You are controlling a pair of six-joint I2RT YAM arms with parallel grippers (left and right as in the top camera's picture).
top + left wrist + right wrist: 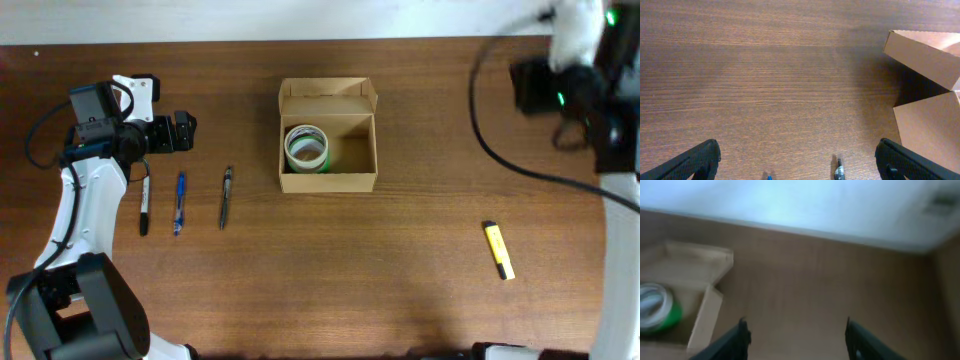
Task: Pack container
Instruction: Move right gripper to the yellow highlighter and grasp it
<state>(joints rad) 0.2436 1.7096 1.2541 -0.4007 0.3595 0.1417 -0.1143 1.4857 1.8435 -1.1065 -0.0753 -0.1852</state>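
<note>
The container, a tan cardboard box (328,182) with its lid flap open, sits at the table's middle back and holds a green-and-white tape roll (306,148). The box also shows at the right of the left wrist view (925,52) and at the left of the blurred right wrist view (700,262), with the tape roll (655,311) inside. My left gripper (184,131) is open and empty, above three pens at the left. My right gripper (796,335) is open and empty, raised at the far right.
A black pen (144,205), a blue pen (179,203) and a dark pen (226,197) lie side by side left of the box; two tips show in the left wrist view (839,171). A yellow marker (498,250) lies at the right front.
</note>
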